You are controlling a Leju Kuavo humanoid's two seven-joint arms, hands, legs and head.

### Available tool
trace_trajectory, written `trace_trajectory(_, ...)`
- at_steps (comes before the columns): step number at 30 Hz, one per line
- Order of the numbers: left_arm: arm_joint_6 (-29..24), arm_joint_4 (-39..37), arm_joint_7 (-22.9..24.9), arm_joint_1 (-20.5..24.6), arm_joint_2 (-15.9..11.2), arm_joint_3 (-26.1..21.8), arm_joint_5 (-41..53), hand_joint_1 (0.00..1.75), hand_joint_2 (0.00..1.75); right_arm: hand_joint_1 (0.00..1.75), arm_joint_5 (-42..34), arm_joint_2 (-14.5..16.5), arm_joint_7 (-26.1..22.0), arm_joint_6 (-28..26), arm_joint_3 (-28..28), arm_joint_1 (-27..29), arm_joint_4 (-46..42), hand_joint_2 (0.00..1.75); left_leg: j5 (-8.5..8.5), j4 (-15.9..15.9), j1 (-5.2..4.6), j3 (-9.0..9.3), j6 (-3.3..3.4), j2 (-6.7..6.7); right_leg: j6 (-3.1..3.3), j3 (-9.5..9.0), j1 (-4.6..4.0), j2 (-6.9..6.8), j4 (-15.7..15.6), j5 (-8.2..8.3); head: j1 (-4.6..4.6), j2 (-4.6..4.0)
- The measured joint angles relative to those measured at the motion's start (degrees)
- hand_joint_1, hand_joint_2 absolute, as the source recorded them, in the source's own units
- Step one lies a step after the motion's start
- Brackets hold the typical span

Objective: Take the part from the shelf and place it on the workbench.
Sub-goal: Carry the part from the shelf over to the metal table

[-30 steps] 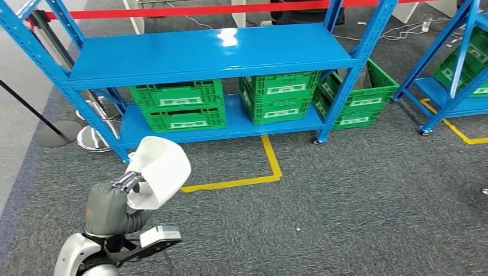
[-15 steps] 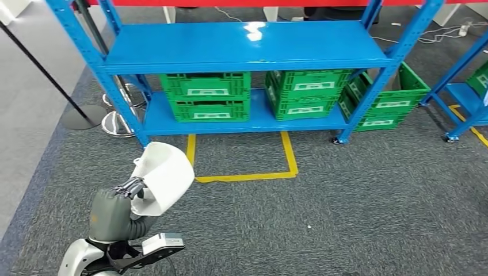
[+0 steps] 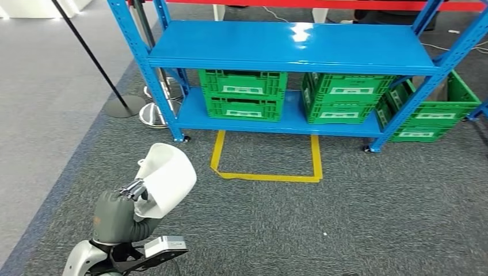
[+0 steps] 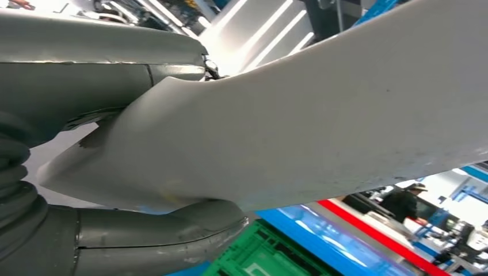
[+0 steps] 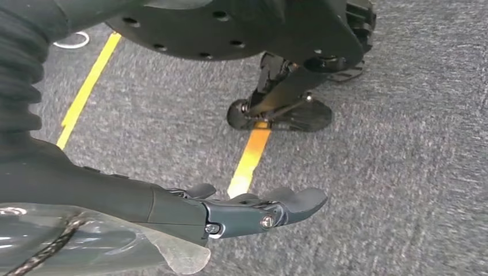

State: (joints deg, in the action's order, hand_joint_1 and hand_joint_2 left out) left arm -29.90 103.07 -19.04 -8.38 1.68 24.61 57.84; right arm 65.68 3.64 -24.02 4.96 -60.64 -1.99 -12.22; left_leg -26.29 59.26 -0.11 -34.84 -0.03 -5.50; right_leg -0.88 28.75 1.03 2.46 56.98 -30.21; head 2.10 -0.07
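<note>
Now carrying: the left hand [image 3: 118,214] grips the white curved plastic part [image 3: 164,179], clear of the blue metal shelf [image 3: 288,49].
Right hand [image 5: 253,210] hangs empty, fingers extended; next comes finding the workbench and setting it down.

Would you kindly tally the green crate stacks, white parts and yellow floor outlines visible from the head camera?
Green crate stacks: 3
White part: 1, held by the left robot hand
Yellow floor outline: 1
Total: 5
</note>
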Motion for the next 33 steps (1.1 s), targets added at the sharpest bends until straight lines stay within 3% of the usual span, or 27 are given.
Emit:
trace_trajectory(2,-0.09,0.07,-0.17,-0.26,0.03,0.00,-0.63,1.75,1.75,0.00,0.02,0.14,-0.09,-0.13,-0.14,0.02,-0.01,1.75,-3.36,5.07,-0.08,-2.17,-0.47,2.88,0.66,0.22,0.07,-1.61,-0.17,0.31,-0.39,0.00)
trace_trajectory(4,-0.26,0.09,-0.25,-0.56,0.04,-0.01,-1.00,1.75,1.75,0.00,0.01,0.14,-0.10,-0.20,-0.33,0.19,-0.02,1.75,-7.29,12.96,0.05,-5.29,-0.86,4.63,0.86,0.48,-0.11,-3.35,-0.13,0.34,-0.63,0.00)
trace_trajectory(5,-0.38,0.10,-0.27,-0.84,0.03,-0.02,-1.12,1.75,1.75,0.00,0.01,0.14,-0.10,-0.22,-0.40,0.23,-0.02,1.75,-8.11,15.44,0.12,-6.08,-0.95,4.88,0.88,0.55,-0.20,-4.21,-0.11,0.35,-0.62,0.00)
trace_trajectory(6,-0.52,0.12,-0.31,-1.14,0.02,-0.03,-1.23,1.75,1.75,0.00,0.01,0.15,-0.09,-0.22,-0.43,0.22,-0.02,1.75,-7.77,15.69,0.16,-5.77,-0.94,5.02,0.89,0.59,-0.27,-5.02,-0.09,0.35,-0.64,0.00)
trace_trajectory(8,-0.80,0.38,-0.34,-1.63,-0.04,-0.10,-1.42,1.75,1.75,0.00,0.04,0.26,-0.08,-0.22,-0.46,0.08,-0.02,1.75,-4.46,9.71,0.08,-2.04,-0.55,5.95,0.87,0.47,-0.42,-6.46,-0.07,0.33,-0.64,0.00)
trace_trajectory(10,-1.00,0.92,-0.37,-1.83,-0.10,-0.27,-1.53,1.75,1.75,0.00,0.08,0.42,-0.07,-0.22,-0.48,-0.02,-0.02,1.75,-1.95,1.99,-0.39,2.22,0.16,8.33,0.68,0.36,-0.76,-7.67,0.04,0.23,-0.62,0.00)
trace_trajectory(12,-1.12,1.48,-0.42,-2.10,-0.16,-0.51,-1.72,1.75,1.75,0.00,0.09,0.50,-0.07,-0.27,-0.50,-0.05,-0.02,1.75,-1.67,-1.02,-0.81,3.43,0.78,9.39,0.33,0.50,-1.06,-8.87,0.20,0.21,-0.56,0.00)
trace_trajectory(14,-1.20,2.01,-0.51,-2.72,-0.25,-0.81,-1.96,1.75,1.75,0.00,0.09,0.50,-0.07,-0.37,-0.51,-0.18,-0.02,1.75,-1.34,-1.49,-0.69,3.07,1.35,8.31,-0.11,0.70,-1.07,-9.63,0.35,0.06,-0.54,0.00)
trace_trajectory(16,-1.27,2.51,-0.63,-3.17,-0.29,-1.04,-2.09,1.75,1.75,0.00,0.09,0.50,-0.08,-0.44,-0.53,-0.35,-0.03,1.75,-0.69,-1.88,-0.31,2.75,1.99,7.27,-0.66,1.62,-0.90,-7.16,2.38,-1.93,-0.46,0.00)
trace_trajectory(18,-1.34,2.86,-0.78,-3.32,-0.29,-1.10,-2.11,1.75,1.75,0.00,0.09,0.53,-0.07,-0.45,-0.56,-0.31,-0.03,1.75,-0.09,-1.98,-0.09,2.17,2.43,6.25,-1.05,4.26,-0.72,-3.68,8.87,-6.06,-0.37,0.00)
trace_trajectory(20,-1.39,3.01,-0.88,-3.58,-0.31,-1.14,-2.10,1.75,1.75,0.00,0.09,0.57,-0.03,-0.45,-0.60,-0.05,-0.02,1.75,0.50,-1.90,-0.09,1.42,2.48,4.87,-1.21,6.98,-0.62,-2.70,15.86,-9.02,-0.38,0.00)
trace_trajectory(21,-1.42,3.05,-0.94,-3.76,-0.33,-1.17,-2.08,1.75,1.75,0.00,0.10,0.57,-0.01,-0.46,-0.62,0.07,-0.02,1.75,0.79,-1.86,-0.09,1.08,2.38,4.12,-1.23,7.22,-0.57,-2.61,16.87,-8.97,-0.40,0.00)
trace_trajectory(22,-1.43,3.12,-0.99,-3.93,-0.36,-1.19,-2.05,1.75,1.75,0.00,0.10,0.58,0.01,-0.49,-0.63,0.12,-0.03,1.75,1.08,-1.81,-0.05,0.78,2.20,3.35,-1.21,6.28,-0.51,-2.49,15.39,-7.74,-0.40,0.00)
trace_trajectory(23,-1.44,3.25,-1.03,-4.07,-0.39,-1.20,-2.00,1.75,1.75,0.00,0.11,0.58,0.02,-0.52,-0.66,0.11,-0.04,1.75,1.35,-1.76,0.01,0.54,1.97,2.60,-1.17,4.27,-0.41,-2.06,11.74,-5.73,-0.40,0.00)
trace_trajectory(25,-1.45,3.59,-1.08,-4.17,-0.43,-1.25,-1.88,1.75,1.75,0.00,0.11,0.60,0.01,-0.60,-0.73,0.02,-0.05,1.75,1.89,-1.45,0.07,-0.02,1.36,1.20,-1.10,-0.02,-0.08,0.68,3.34,-2.67,-0.43,0.00)
trace_trajectory(27,-1.43,3.86,-1.14,-4.19,-0.43,-1.30,-1.75,1.75,1.75,0.00,0.13,0.64,-0.01,-0.62,-0.78,0.04,-0.06,1.75,2.60,-1.21,0.05,-0.70,0.63,-0.07,-0.93,-1.54,0.03,2.57,-0.16,-1.93,-0.49,0.00)
trace_trajectory(29,-1.36,3.94,-1.22,-4.27,-0.44,-1.33,-1.67,1.75,1.75,0.00,0.15,0.75,-0.01,-0.61,-0.80,0.10,-0.05,1.75,3.40,-1.23,0.17,-1.32,-0.16,-1.43,-0.38,-1.20,-0.01,1.46,-0.04,-1.42,-0.51,0.00)
trace_trajectory(30,-1.30,3.94,-1.26,-4.30,-0.44,-1.36,-1.68,1.75,1.75,0.00,0.13,0.77,0.01,-0.60,-0.82,0.04,-0.09,1.75,3.09,-0.89,0.16,-1.77,-0.48,-1.32,0.06,-0.95,0.02,0.67,-0.01,-1.00,-0.55,0.00)
trace_trajectory(31,-1.17,3.94,-1.32,-4.23,-0.43,-1.39,-1.68,1.75,1.75,0.00,0.08,0.81,0.01,-0.60,-0.85,-0.04,-0.14,1.75,1.83,0.36,0.12,-2.51,-0.76,-0.38,0.55,-0.59,0.07,-0.20,-0.05,-0.49,-0.75,0.00)
trace_trajectory(33,-0.92,3.94,-1.48,-3.93,-0.38,-1.42,-1.68,1.75,1.75,0.00,-0.01,0.79,0.03,-0.59,-1.03,-0.05,-0.25,1.75,-3.29,6.68,0.09,-4.77,-1.22,2.97,1.28,0.48,-0.13,-2.08,-0.04,0.48,-1.21,0.00)
